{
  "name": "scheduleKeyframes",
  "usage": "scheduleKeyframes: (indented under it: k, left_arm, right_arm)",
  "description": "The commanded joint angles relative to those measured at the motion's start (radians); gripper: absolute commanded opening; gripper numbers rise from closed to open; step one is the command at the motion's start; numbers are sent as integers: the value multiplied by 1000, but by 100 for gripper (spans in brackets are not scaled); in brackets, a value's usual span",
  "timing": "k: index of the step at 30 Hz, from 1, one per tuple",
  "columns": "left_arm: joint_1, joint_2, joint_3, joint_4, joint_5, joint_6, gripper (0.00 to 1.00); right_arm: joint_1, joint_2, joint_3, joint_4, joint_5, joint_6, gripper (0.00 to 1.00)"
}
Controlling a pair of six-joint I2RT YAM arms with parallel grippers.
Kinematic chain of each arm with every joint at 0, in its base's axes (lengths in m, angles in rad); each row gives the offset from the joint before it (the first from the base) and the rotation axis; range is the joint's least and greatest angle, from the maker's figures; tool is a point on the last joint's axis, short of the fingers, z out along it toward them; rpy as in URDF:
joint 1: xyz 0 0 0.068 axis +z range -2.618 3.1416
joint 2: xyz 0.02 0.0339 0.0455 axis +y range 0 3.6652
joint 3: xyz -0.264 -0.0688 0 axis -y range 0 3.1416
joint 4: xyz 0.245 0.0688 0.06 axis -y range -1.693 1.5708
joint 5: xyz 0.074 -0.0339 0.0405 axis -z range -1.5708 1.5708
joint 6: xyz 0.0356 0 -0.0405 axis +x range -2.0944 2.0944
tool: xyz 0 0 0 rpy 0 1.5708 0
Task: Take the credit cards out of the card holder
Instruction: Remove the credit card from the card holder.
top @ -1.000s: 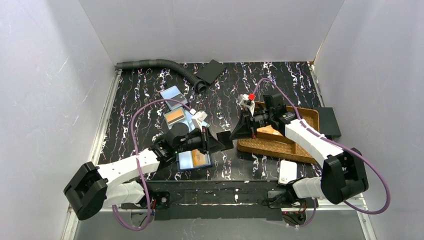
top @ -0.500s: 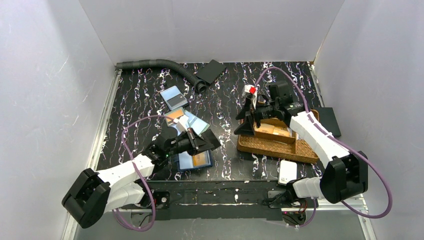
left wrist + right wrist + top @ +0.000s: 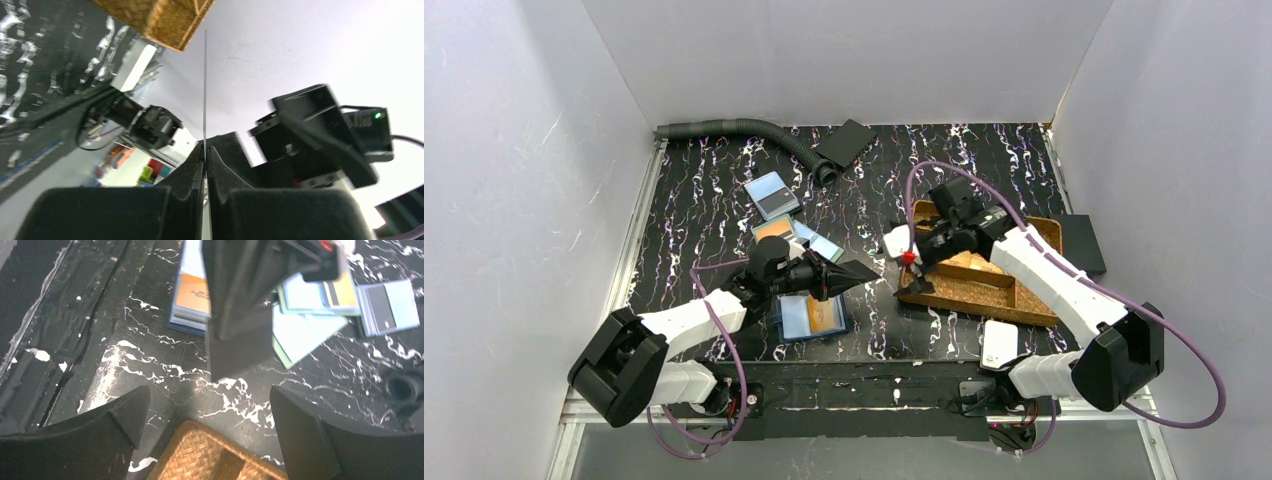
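The card holder [image 3: 812,318] [image 3: 190,300] lies open on the black mat with an orange card showing in its sleeve. Three loose credit cards lie behind it: blue-grey [image 3: 771,195] [image 3: 390,305], orange [image 3: 772,229] and light blue [image 3: 822,245] [image 3: 300,335]. My left gripper [image 3: 872,269] [image 3: 205,147] is shut on a thin card [image 3: 205,90] seen edge-on, held above the mat and pointing right. My right gripper [image 3: 906,270] [image 3: 210,415] faces it, wide open and holding nothing, over the woven tray's left corner.
The brown woven tray [image 3: 984,295] [image 3: 200,455] sits right of centre. A white box [image 3: 999,343] lies at the near edge. A grey corrugated hose [image 3: 744,130] and a flat black rectangle [image 3: 844,143] are at the back.
My right gripper went from shut to wide open, staying over the tray's corner. The left gripper stayed shut and turned level, its tip pointing right.
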Motion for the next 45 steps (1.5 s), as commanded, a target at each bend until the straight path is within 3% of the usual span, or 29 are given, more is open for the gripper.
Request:
scheduleKeyframes:
  k: [1, 5, 13, 17, 20, 22, 23, 24, 29, 32, 39, 45]
  left_arm:
    - [6, 23, 54, 42, 34, -161, 0]
    - [5, 36, 49, 88, 14, -223, 0]
    - [2, 76, 23, 219, -8, -305, 0]
    - [-1, 88, 22, 248, -15, -320, 0]
    - [-2, 87, 10, 265, -27, -331, 0]
    - [-2, 82, -3, 280, -42, -339, 0]
    - [-2, 78, -10, 286, -49, -340, 0]
    - [-2, 73, -16, 295, -58, -340, 8]
    - [-2, 28, -54, 373, -94, -311, 57]
    - [1, -32, -99, 403, -115, -257, 72]
    - [26, -162, -237, 413, -85, -9, 79]
    - [34, -334, -296, 322, -90, 391, 80]
  right_arm:
    - [74, 22, 32, 55, 118, -46, 98]
    - [90, 27, 28, 116, 169, 1, 96]
    - [132, 39, -4, 241, 247, 101, 67]
    - [150, 45, -6, 256, 267, 117, 41]
    - [155, 37, -4, 243, 292, 108, 12]
    - [155, 30, -7, 228, 309, 98, 2]
    - [155, 26, -10, 223, 315, 97, 1]
    - [155, 22, -13, 220, 318, 100, 1]
    - [151, 11, -11, 209, 320, 185, 1]
    - [119, -4, -3, 177, 265, 249, 1]
    - [43, -39, -17, 61, 72, 329, 1]
    - [-39, -56, -91, 253, -41, 725, 1]
